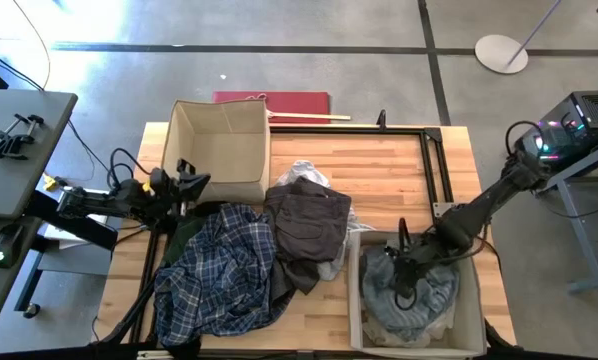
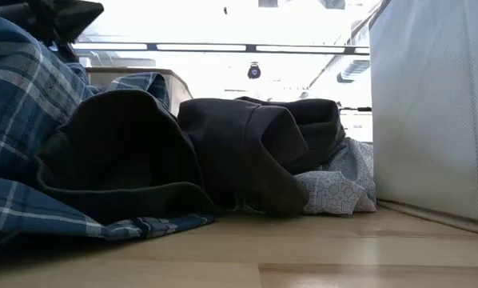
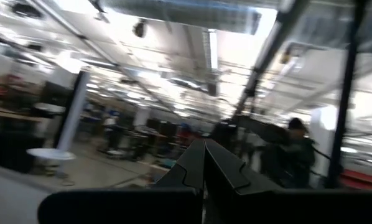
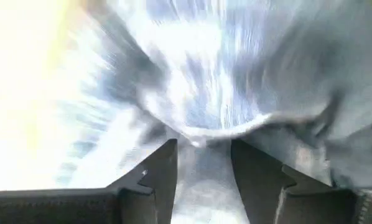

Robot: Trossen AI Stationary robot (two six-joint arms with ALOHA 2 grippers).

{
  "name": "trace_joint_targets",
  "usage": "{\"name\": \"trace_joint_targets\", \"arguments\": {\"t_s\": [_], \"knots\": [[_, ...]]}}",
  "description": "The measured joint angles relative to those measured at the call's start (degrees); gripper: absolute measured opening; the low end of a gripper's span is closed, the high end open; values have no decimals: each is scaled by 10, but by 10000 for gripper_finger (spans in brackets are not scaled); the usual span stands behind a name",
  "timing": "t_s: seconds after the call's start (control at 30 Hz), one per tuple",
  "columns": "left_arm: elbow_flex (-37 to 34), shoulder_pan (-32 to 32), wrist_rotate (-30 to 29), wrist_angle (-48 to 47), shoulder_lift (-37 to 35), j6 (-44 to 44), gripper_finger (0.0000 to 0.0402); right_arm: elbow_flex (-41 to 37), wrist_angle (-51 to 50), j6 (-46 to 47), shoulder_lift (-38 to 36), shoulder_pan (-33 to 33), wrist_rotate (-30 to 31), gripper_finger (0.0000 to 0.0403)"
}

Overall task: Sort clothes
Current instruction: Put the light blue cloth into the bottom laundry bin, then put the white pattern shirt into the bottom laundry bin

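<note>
Fabric lies in soft crumpled heaps on the pale wooden plank worktop: a blue-and-white plaid shirt, rumpled and spread wide, touches a dark grey folded garment over a white patterned cloth. Pale grey-blue garments fill the near beige square fabric box, where the right end effector is spread partway, its fingers flanking a fold. The left end effector, pressed together, hangs beside the far beige fabric box.

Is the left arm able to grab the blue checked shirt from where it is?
Probably yes. The left gripper, shut and holding nothing, sits at the table's left edge, beside the plaid shirt. The shirt lies on top of the pile with nothing covering it.
</note>
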Motion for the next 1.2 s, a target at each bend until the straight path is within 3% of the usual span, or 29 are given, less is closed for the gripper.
{"name": "trace_joint_targets", "arguments": {"t_s": [0.17, 0.37, 0.43, 0.5, 0.63, 0.73, 0.83, 0.97, 1.1, 1.2], "knots": [[0, 0, 37, 7, 0, -11, 0, 107, 0, -85, 0, 35, 119, 139], [9, 0, 58, -3, 25, -34, 0, 187, 8, -212, -1, 80, 422, 139], [31, -4, 78, -15, 63, -45, 0, 195, 2, -224, -1, 71, 477, 139], [66, -12, 78, -24, 120, -39, 0, 197, 0, -248, -2, 44, 485, 139], [183, -24, 55, -74, 259, 11, 0, 196, -8, -284, 2, -26, 437, 139], [314, -23, -16, -177, 373, 23, 0, 196, -7, -315, 9, -71, 400, 139], [470, -1, -86, -345, 490, 14, 0, 196, -7, -344, 19, -103, 367, 139], [681, 45, -90, -546, 656, 34, 1, 196, -10, -367, 30, -121, 333, 139], [851, 90, -85, -659, 806, 92, 15, 196, -31, -366, 34, -118, 326, 139], [943, 127, -48, -717, 901, 113, 43, 196, -57, -346, 34, -103, 324, 139]]}}
